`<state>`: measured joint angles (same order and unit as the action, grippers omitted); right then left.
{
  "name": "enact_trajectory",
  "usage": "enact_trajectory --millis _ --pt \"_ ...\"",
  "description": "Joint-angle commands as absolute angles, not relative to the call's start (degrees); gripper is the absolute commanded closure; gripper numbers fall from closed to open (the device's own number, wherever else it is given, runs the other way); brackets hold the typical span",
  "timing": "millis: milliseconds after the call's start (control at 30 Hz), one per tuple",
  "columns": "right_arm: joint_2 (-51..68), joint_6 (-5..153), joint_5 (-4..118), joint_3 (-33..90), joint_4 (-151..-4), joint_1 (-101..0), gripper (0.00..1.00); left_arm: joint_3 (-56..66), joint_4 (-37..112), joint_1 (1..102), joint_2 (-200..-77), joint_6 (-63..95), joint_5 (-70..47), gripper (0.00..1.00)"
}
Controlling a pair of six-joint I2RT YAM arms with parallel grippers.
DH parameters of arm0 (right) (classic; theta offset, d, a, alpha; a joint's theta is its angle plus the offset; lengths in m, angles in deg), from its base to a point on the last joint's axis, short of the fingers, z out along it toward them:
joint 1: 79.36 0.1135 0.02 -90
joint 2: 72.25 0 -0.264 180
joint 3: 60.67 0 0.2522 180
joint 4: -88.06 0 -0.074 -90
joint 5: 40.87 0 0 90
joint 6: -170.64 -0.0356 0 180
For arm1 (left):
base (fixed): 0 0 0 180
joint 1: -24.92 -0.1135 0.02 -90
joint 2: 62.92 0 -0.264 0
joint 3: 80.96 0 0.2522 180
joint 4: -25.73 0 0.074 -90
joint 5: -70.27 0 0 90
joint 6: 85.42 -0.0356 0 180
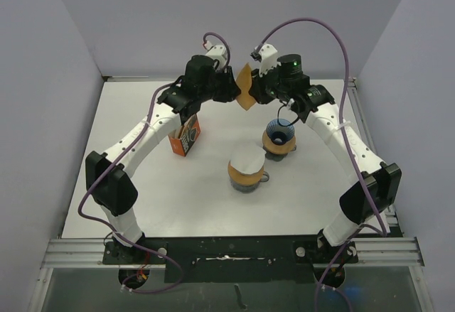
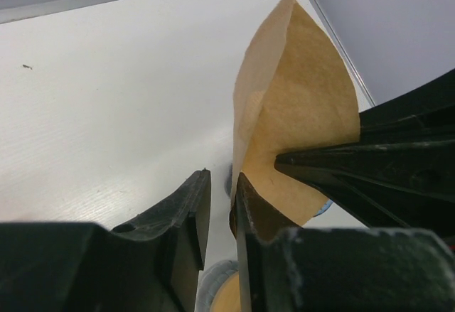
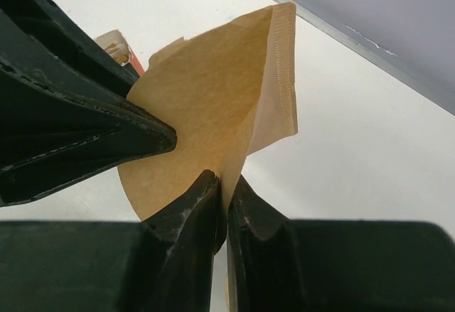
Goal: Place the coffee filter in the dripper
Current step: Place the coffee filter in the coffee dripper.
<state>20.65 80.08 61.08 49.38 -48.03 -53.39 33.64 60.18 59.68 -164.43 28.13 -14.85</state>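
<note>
The brown paper coffee filter point(image 1: 245, 89) hangs in the air above the far middle of the table, between both grippers. My right gripper point(image 3: 225, 184) is shut on the filter's point(image 3: 213, 106) lower edge. My left gripper point(image 2: 222, 184) stands open by a narrow gap. The filter's point(image 2: 298, 106) edge lies in that gap against the right-hand finger point(image 2: 249, 198), and the other finger stands apart from it. The blue dripper point(image 1: 279, 136) stands on a tan base on the table, below and to the right of the filter.
An orange box point(image 1: 186, 136) stands under the left arm. A tan cup with a white top point(image 1: 247, 170) sits on a grey-blue base near the table's middle. Walls close in the table at the back and on both sides.
</note>
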Motion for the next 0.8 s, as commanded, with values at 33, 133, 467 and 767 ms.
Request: enact_trajectory --millis 33,133,467,767 --pt "21.05 79.74 59.47 51.61 -49.49 -52.87 0.87 33.29 55.57 59.35 -163.65 27.9 -11.54 0.89" --pt "21.32 79.64 58.82 51.69 -49.53 -52.85 0.85 32.94 55.01 59.47 -163.58 27.51 -11.0 0.99" --pt "22.63 79.31 56.26 52.17 -49.28 -52.91 0.62 34.57 55.94 61.76 -164.02 24.83 -14.01 1.0" --pt "23.68 78.98 55.13 52.92 -49.26 -52.91 0.5 36.38 57.9 63.31 -164.95 25.65 -16.8 1.0"
